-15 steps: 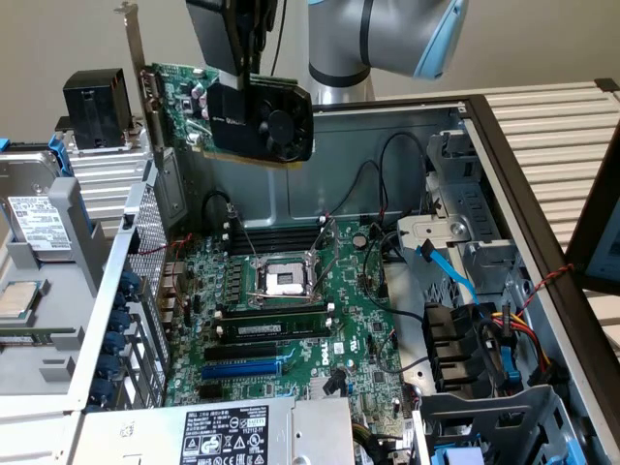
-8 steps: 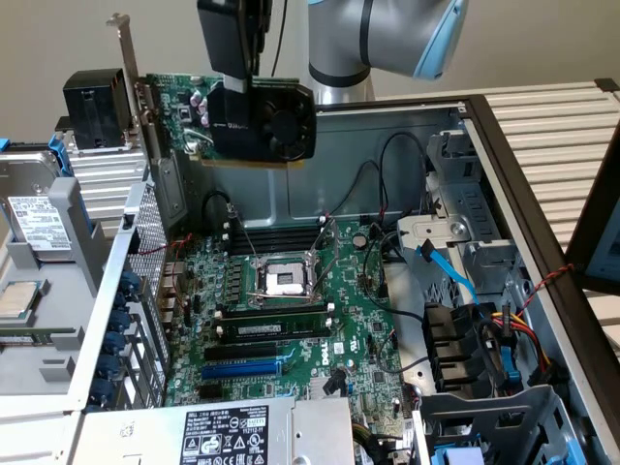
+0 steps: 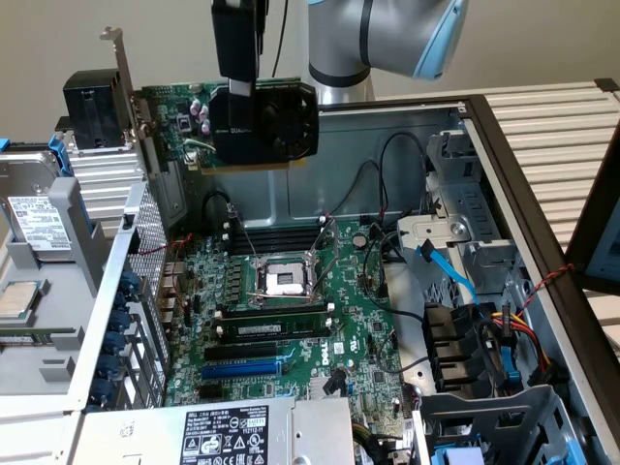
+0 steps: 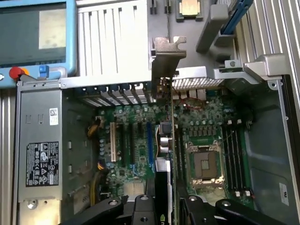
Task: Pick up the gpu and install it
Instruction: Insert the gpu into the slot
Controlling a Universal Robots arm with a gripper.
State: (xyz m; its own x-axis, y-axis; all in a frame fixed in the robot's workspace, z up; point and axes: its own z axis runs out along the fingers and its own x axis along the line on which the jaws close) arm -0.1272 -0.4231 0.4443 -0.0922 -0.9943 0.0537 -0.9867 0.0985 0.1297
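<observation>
My gripper (image 3: 235, 102) is shut on the gpu (image 3: 262, 121) and holds it in the air above the middle of the open computer case. The card is a short green board with a black cooler shroud. Its silver end bracket (image 3: 126, 87) points to the exterior view's left. In the wrist view the gpu (image 4: 170, 140) is edge-on, with its bracket (image 4: 165, 65) farthest from the gripper (image 4: 166, 208), whose black fingers (image 4: 140, 206) clamp it from both sides. The large green motherboard (image 3: 320, 320) lies flat well below the card, and its blue slot (image 3: 242, 368) is bare.
The CPU socket (image 3: 286, 279) sits mid-board with black memory sticks (image 3: 276, 325) beside it. A power supply (image 3: 232, 431) is at the near edge and drive bays (image 3: 465, 252) with blue and black cables are at the exterior view's right. Metal case walls surround the board.
</observation>
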